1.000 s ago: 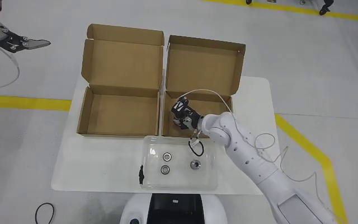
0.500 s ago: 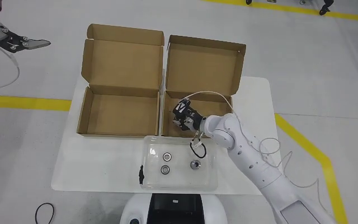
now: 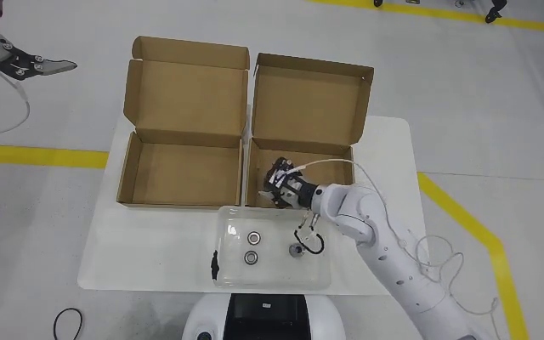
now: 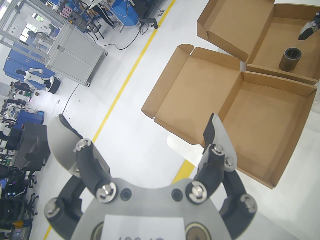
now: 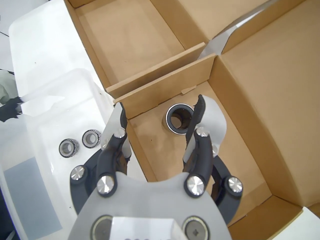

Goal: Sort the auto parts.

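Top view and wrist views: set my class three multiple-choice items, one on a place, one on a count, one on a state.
1. Where is the black cylinder? A in the clear tray; B in the right box; C on the floor.
2. How many cardboard boxes stand on the table? A one; B four; C two.
3. The right gripper is: A open and empty; B shut on a bearing; C shut on the cylinder.
Key: 1 B, it stands on that box's floor. 2 C, the left box and the right box sit side by side. 3 A, its jaws are spread, gripping nothing.
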Action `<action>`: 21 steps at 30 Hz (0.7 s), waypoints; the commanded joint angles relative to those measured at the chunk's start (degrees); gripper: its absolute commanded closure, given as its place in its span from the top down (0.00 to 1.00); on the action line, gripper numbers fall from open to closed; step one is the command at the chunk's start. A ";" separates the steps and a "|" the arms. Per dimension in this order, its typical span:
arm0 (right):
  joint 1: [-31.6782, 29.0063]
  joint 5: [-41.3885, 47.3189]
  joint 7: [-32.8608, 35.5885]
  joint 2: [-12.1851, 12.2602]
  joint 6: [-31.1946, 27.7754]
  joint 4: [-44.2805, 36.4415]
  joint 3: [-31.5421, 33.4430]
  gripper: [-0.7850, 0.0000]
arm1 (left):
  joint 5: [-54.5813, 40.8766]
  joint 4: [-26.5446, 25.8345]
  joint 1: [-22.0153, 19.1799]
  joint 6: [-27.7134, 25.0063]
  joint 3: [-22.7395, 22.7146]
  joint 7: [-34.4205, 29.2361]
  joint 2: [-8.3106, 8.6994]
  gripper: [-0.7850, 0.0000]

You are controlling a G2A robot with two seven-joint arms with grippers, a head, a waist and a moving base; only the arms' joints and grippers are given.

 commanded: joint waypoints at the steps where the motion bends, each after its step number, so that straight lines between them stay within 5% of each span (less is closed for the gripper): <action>1: -1.28 -0.39 0.13 0.39 -1.62 -2.61 0.49 0.64 | 0.00 0.00 0.00 0.00 0.00 0.00 0.00 1.00; 21: -18.23 -9.04 -0.71 5.19 -17.52 -17.09 7.07 0.74 | 0.00 0.00 0.00 0.00 0.00 0.00 0.00 1.00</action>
